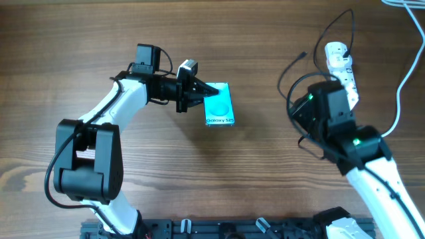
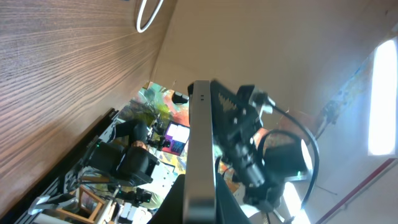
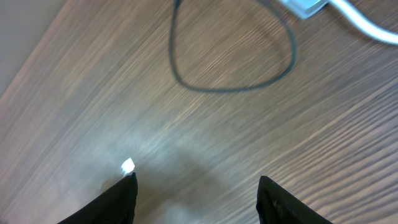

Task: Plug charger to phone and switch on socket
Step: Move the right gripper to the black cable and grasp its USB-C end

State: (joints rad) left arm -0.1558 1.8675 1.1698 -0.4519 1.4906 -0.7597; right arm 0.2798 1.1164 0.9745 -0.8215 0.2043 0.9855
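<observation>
The phone [image 1: 220, 106] has a teal screen facing up and is held up in the air above the table's middle. My left gripper [image 1: 196, 91] is shut on its left end. In the left wrist view the phone [image 2: 201, 143] shows edge-on between the dark fingers [image 2: 202, 208]. The white socket strip [image 1: 342, 66] lies at the far right with a black plug [image 1: 346, 53] in it. The thin black charger cable [image 1: 285, 83] loops left of it, its tip [image 1: 302, 55] free on the table. My right gripper [image 3: 196, 180] is open and empty above bare wood, near the cable loop [image 3: 233, 68].
The thick white cord [image 1: 405, 73] runs from the strip to the far right edge; it also shows in the right wrist view [image 3: 367, 25]. The right arm's body [image 1: 329, 109] covers part of the cable loop.
</observation>
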